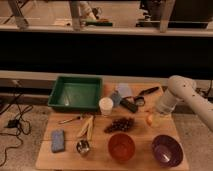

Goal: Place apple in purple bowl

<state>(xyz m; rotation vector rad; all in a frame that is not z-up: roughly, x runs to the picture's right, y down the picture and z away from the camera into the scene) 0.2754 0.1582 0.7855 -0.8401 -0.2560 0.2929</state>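
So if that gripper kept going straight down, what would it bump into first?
Probably the table top, which lies right under the gripper on the right side, though depth is hard to judge here.

The bowl (167,150) sits at the table's (100,158) front right corner. Behind it, near the right edge, the apple (150,119) is held up in the gripper (158,113).

Bench (102,156) pale wood, matt. Purple bowl (167,150) glossy. Apple (149,120) smooth, dull. Green tray (75,105) smooth, plastic-looking. Claw (155,116), right side, at apple: pale smooth casing.
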